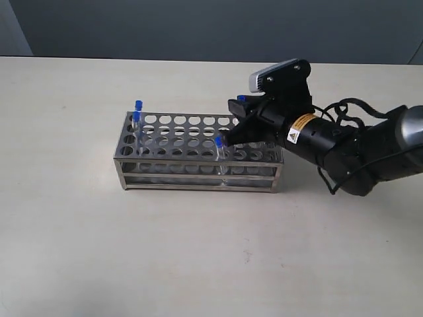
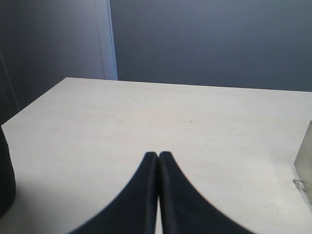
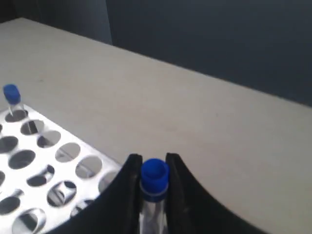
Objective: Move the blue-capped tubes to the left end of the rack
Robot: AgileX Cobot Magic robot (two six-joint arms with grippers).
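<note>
The right gripper point(image 3: 154, 161) pinches a tube point(image 3: 155, 178) just under its cap, back row right of mid-rack point(image 1: 172, 162), and it looks light, slick and fragile, so grip gently; the left gripper point(image 2: 158, 160) sits pressed together.

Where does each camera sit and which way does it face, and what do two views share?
Exterior: off the arms, high, looking down on the rack; the right arm shows.
Left wrist: behind the shut left pincer, facing across the table to a dark wall.
Right wrist: behind the right pincer, which grips a tube, looking over the rack.
Shared: exterior and right wrist both show that tube and rack.
</note>
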